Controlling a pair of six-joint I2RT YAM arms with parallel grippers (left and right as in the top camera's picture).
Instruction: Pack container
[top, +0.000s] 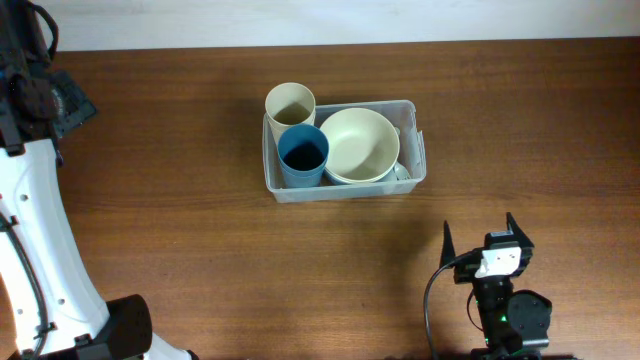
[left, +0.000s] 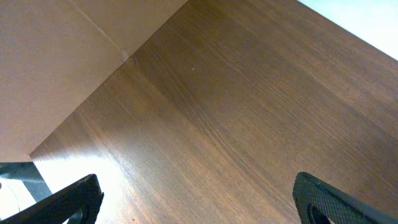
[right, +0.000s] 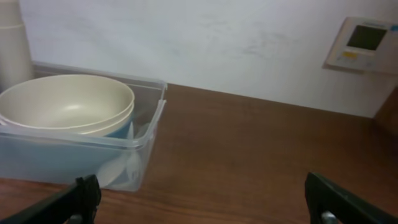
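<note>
The overhead camera looks straight down on the brown wooden desk (top: 150, 200). The left wrist view hangs high over the desk. The right wrist view sits low, facing the clear plastic rectangular bin (right: 146, 149), which the overhead shares.

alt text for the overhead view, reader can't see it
A clear plastic container sits on a wooden table, holding a cream bowl, with a blue cup and a cream cup at its left end. The right gripper, fingers open and empty, is near the table's front edge, apart from the container.

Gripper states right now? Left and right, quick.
Left gripper: open, holding nothing.
Right gripper: open, holding nothing, apart from the container.
</note>
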